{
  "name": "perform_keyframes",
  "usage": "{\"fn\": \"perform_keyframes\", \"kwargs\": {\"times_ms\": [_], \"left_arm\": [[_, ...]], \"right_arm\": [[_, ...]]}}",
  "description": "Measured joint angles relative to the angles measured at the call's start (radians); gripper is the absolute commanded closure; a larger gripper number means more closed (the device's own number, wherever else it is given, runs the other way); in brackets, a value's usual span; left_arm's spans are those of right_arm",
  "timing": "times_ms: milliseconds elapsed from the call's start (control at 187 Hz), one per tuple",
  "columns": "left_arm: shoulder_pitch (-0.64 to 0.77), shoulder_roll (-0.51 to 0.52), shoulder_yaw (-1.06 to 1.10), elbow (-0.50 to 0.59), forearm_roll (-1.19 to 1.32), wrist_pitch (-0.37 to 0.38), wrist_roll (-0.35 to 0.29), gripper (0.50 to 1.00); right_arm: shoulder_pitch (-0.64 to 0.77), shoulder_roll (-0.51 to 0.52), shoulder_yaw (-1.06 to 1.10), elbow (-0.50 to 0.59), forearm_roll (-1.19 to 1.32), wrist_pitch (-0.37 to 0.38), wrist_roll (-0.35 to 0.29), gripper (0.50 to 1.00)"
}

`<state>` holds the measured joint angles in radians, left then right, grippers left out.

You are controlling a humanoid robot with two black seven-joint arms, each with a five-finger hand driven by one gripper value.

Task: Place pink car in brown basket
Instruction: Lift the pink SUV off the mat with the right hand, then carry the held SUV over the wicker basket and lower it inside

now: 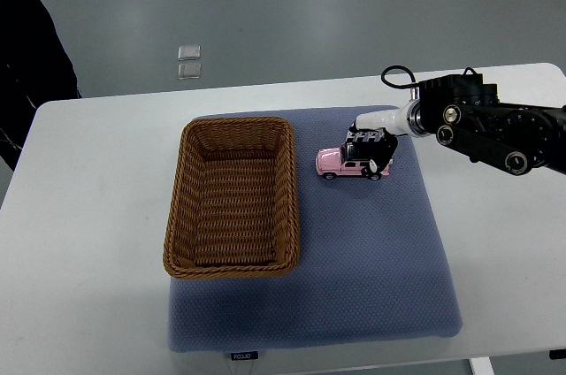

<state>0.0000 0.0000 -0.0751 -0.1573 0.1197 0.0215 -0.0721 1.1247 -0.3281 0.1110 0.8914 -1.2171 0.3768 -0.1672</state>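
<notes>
A pink toy car stands on the blue-grey mat, just right of the brown wicker basket. My right hand reaches in from the right edge and sits over the car's rear half, its dark fingers curled down around the roof and back end. The car's wheels rest on the mat. Nothing lies inside the basket. The left arm does not show.
The mat lies on a white table. A dark shape, perhaps a person's sleeve, stands at the left edge beyond the table. Two small clear squares lie on the grey floor behind.
</notes>
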Motion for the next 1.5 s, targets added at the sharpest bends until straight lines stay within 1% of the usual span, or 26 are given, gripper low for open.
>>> {"fn": "perform_keyframes", "kwargs": {"times_ms": [594, 765, 925, 1053, 1187, 1235, 1497], "left_arm": [[0.000, 0.000, 0.000, 0.000, 0.000, 0.000, 0.000, 0.500], [0.000, 0.000, 0.000, 0.000, 0.000, 0.000, 0.000, 0.500], [0.000, 0.000, 0.000, 0.000, 0.000, 0.000, 0.000, 0.500], [0.000, 0.000, 0.000, 0.000, 0.000, 0.000, 0.000, 0.500], [0.000, 0.000, 0.000, 0.000, 0.000, 0.000, 0.000, 0.500], [0.000, 0.000, 0.000, 0.000, 0.000, 0.000, 0.000, 0.500], [0.000, 0.000, 0.000, 0.000, 0.000, 0.000, 0.000, 0.500]], "right_arm": [[0.069, -0.040, 0.015, -0.001, 0.011, 0.000, 0.000, 1.000], [0.127, -0.055, 0.016, -0.002, 0.035, 0.005, 0.000, 1.000], [0.191, -0.041, 0.016, -0.001, 0.053, 0.017, 0.000, 1.000], [0.235, 0.000, 0.014, 0.000, 0.056, 0.021, 0.000, 1.000], [0.271, 0.074, 0.013, 0.000, 0.056, 0.040, 0.002, 1.000], [0.274, 0.098, 0.013, 0.000, 0.056, 0.046, 0.002, 0.983], [0.263, 0.258, 0.000, -0.001, 0.043, 0.051, 0.003, 0.981]]}}
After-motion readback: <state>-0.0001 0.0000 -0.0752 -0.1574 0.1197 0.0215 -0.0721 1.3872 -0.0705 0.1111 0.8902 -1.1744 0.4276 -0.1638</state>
